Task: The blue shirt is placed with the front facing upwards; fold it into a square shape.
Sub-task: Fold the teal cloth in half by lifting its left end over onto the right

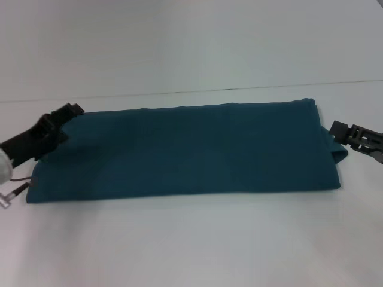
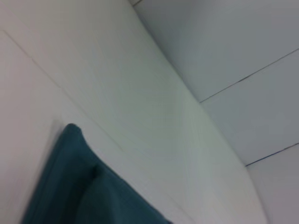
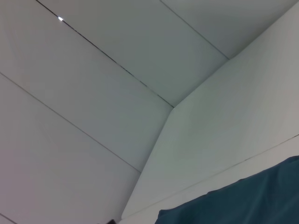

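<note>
1. Left gripper [image 1: 70,111] sits at the shirt's left end, probably lining up the next fold; can't tell its finger state.
2. The blue shirt [image 1: 191,149] lies mid-table [image 1: 191,251] as a long folded band.
3. Right gripper [image 1: 337,128] is just beside the right end, finger state also unclear.

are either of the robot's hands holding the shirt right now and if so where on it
It cannot be told. The left hand sits at the far left corner of the folded blue shirt; the right hand sits at its right edge. No grip shows.
</note>
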You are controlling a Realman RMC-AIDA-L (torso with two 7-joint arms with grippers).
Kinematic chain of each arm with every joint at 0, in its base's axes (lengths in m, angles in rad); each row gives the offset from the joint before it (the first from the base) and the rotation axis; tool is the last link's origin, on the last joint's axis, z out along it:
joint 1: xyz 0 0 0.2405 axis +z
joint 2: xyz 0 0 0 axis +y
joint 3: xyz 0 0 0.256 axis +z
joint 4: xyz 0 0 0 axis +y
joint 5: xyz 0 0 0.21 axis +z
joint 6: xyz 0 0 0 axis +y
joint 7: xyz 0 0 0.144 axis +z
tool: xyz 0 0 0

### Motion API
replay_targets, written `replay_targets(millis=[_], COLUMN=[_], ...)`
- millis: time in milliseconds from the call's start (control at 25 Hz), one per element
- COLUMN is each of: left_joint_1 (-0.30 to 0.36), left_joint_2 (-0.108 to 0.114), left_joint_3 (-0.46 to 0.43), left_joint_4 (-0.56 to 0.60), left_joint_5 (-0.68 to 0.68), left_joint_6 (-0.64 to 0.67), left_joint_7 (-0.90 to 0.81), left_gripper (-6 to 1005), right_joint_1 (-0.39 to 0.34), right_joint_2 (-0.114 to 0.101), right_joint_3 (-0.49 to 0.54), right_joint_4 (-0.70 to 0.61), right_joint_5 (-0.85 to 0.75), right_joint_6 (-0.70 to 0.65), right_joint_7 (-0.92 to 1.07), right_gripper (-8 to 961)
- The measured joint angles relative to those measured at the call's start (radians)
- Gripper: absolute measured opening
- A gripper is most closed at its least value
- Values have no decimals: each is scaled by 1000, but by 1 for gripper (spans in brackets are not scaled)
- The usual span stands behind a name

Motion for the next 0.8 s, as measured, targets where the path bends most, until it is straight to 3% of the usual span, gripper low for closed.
replay_targets(millis=[320, 560, 800], left_joint_1=[-27, -31, -37], left_joint_2=[-2, -3, -17], left_joint_3=[13, 92, 115], left_joint_4=[-50, -67, -85], left_joint_5=[5, 5, 0], left_joint_6=[-113, -235, -319], left_joint_7=[147, 179, 237], left_gripper=[887, 888, 888], right_joint_1=[-7, -9, -6], right_joint_2=[1, 1, 1], right_joint_3=[1, 4, 0], right_joint_4=[1, 1, 1], right_joint_5=[0, 0, 0], right_joint_6=[1, 1, 2], right_joint_7=[3, 5, 5], right_gripper=[633, 633, 630])
